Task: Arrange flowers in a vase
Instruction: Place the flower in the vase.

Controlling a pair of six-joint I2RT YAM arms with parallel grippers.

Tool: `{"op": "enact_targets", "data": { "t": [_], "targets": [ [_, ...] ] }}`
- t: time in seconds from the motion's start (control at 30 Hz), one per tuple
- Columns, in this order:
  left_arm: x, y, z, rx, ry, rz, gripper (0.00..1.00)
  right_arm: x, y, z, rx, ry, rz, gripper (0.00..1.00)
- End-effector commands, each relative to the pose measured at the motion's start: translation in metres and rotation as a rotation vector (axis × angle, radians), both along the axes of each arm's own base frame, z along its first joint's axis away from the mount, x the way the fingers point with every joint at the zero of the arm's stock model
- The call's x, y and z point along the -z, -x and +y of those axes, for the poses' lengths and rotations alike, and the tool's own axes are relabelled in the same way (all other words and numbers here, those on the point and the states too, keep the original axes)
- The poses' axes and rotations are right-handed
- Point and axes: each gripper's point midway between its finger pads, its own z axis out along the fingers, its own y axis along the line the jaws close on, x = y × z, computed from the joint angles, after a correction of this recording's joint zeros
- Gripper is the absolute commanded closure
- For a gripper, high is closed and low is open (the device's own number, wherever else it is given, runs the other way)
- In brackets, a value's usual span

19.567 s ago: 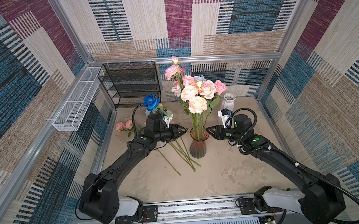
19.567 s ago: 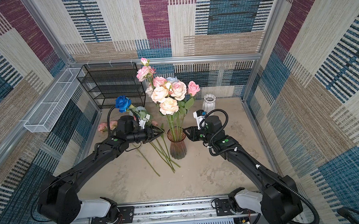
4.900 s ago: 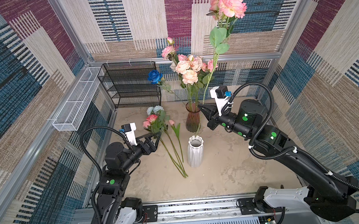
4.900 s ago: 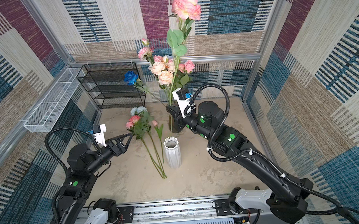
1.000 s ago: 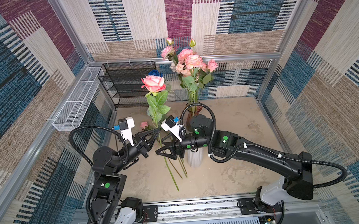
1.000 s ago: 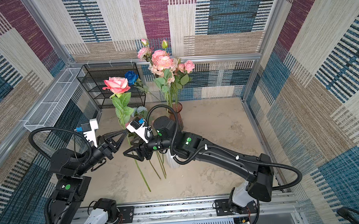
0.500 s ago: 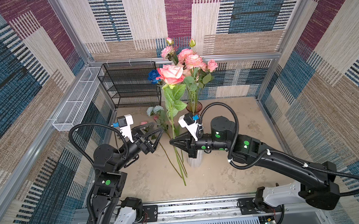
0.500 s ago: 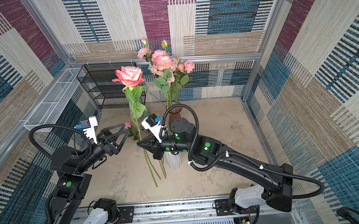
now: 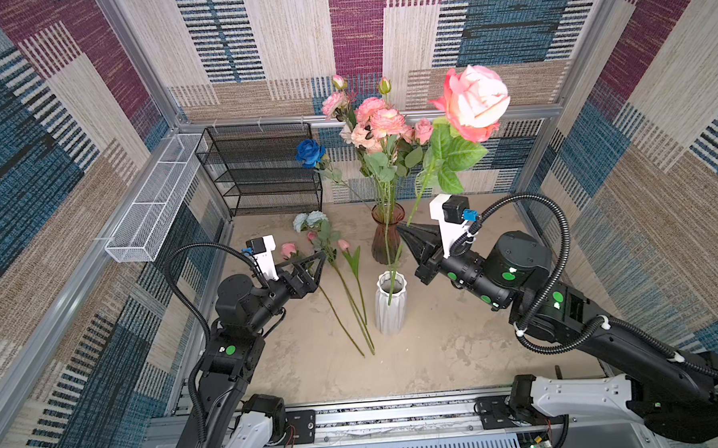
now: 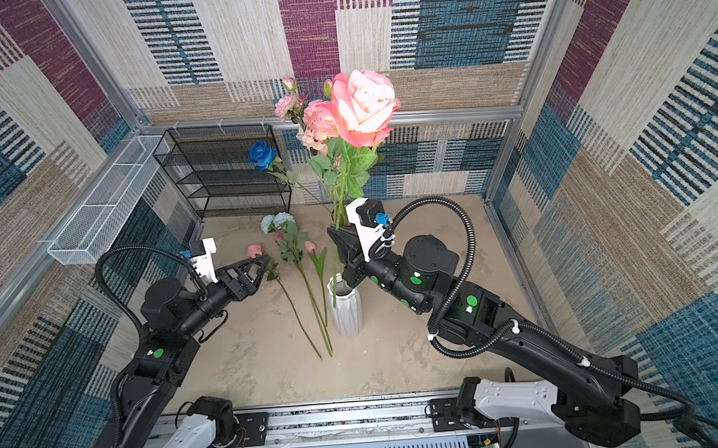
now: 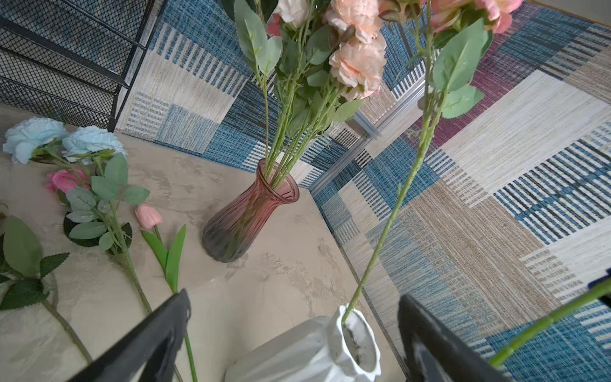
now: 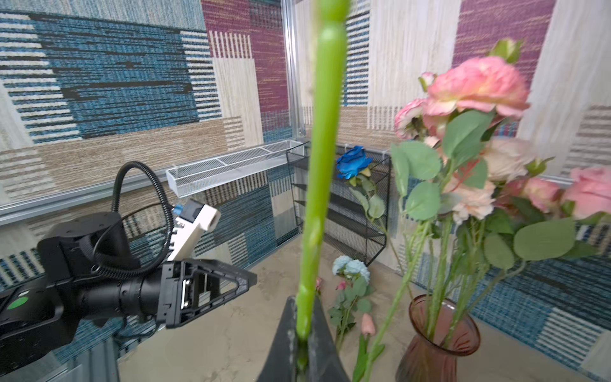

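Note:
My right gripper is shut on the green stem of a large pink rose, held upright above the white ribbed vase. The stem's lower end hangs outside the vase's mouth. A thin-stemmed pink flower stands in that vase. My left gripper is open and empty, left of the vase. On the table lie pale blue flowers, a small pink rose and a pink tulip.
A red glass vase behind the white one holds a pink and peach bouquet and a deep blue rose. A black wire rack stands at the back left. A white mesh basket hangs on the left wall.
My left gripper opened and let go of the pink rose as the right gripper shut on its stem. The right arm then raised the rose and carried it right, over the white vase.

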Motion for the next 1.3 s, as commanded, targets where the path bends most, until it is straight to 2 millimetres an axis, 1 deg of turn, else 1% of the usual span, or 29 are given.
{"op": "enact_targets", "data": {
  "t": [0.0, 0.13, 0.23, 0.37, 0.47, 0.53, 0.6, 0.63, 0.67, 0.73, 0.77, 0.8, 0.87, 0.93, 1.0, 1.07, 1.13, 1.2, 1.23, 1.27],
  "targets": [
    [0.005, -0.003, 0.003, -0.024, -0.001, 0.004, 0.00, -0.015, -0.016, -0.012, 0.085, -0.019, -0.069, 1.00],
    [0.015, -0.005, 0.003, -0.024, 0.005, 0.035, 0.00, -0.004, -0.036, -0.014, 0.106, -0.012, -0.066, 1.00],
    [0.021, -0.005, 0.003, -0.029, 0.009, 0.052, 0.00, 0.011, -0.043, -0.006, 0.090, 0.009, -0.049, 1.00],
    [0.028, -0.006, 0.003, -0.031, 0.013, 0.071, 0.00, 0.043, -0.045, 0.006, 0.044, 0.024, 0.021, 1.00],
    [0.035, -0.008, 0.003, -0.036, 0.018, 0.095, 0.00, 0.074, -0.044, 0.016, -0.001, 0.038, 0.099, 1.00],
    [0.041, -0.010, 0.004, -0.042, 0.019, 0.116, 0.01, 0.094, -0.043, 0.019, -0.019, 0.044, 0.153, 0.94],
    [0.047, -0.013, 0.004, -0.049, 0.022, 0.138, 0.01, 0.110, -0.041, 0.019, -0.024, 0.045, 0.200, 0.81],
    [0.050, -0.014, 0.004, -0.050, 0.022, 0.148, 0.02, 0.115, -0.040, 0.019, -0.026, 0.044, 0.213, 0.76],
    [0.054, -0.015, 0.004, -0.051, 0.023, 0.164, 0.02, 0.119, -0.039, 0.017, -0.027, 0.041, 0.229, 0.68],
    [0.060, -0.017, 0.003, -0.053, 0.024, 0.191, 0.03, 0.123, -0.036, 0.014, -0.026, 0.036, 0.246, 0.52],
    [0.063, -0.019, 0.003, -0.052, 0.024, 0.201, 0.03, 0.123, -0.035, 0.012, -0.025, 0.032, 0.251, 0.45],
    [0.066, -0.020, 0.003, -0.053, 0.027, 0.216, 0.03, 0.122, -0.034, 0.010, -0.023, 0.028, 0.253, 0.41],
    [0.072, -0.023, 0.000, -0.045, 0.032, 0.235, 0.04, 0.121, -0.031, 0.005, -0.017, 0.016, 0.255, 0.35],
    [0.077, -0.026, -0.001, -0.044, 0.035, 0.253, 0.05, 0.119, -0.028, 0.000, -0.013, 0.004, 0.257, 0.31],
    [0.085, -0.030, 0.000, -0.053, 0.033, 0.282, 0.07, 0.115, -0.024, -0.007, -0.010, -0.012, 0.256, 0.27],
    [0.100, -0.035, 0.006, -0.097, 0.014, 0.337, 0.11, 0.114, -0.021, -0.013, 0.001, -0.023, 0.257, 0.25],
    [0.119, -0.040, 0.013, -0.151, -0.014, 0.407, 0.18, 0.114, -0.019, -0.020, 0.015, -0.035, 0.259, 0.24],
    [0.140, -0.047, 0.018, -0.189, -0.041, 0.475, 0.30, 0.116, -0.016, -0.028, 0.028, -0.051, 0.264, 0.22],
    [0.150, -0.050, 0.019, -0.204, -0.049, 0.505, 0.34, 0.117, -0.016, -0.030, 0.035, -0.058, 0.267, 0.22],
    [0.161, -0.054, 0.020, -0.214, -0.056, 0.538, 0.36, 0.119, -0.015, -0.033, 0.041, -0.065, 0.271, 0.22]
  ]
}}
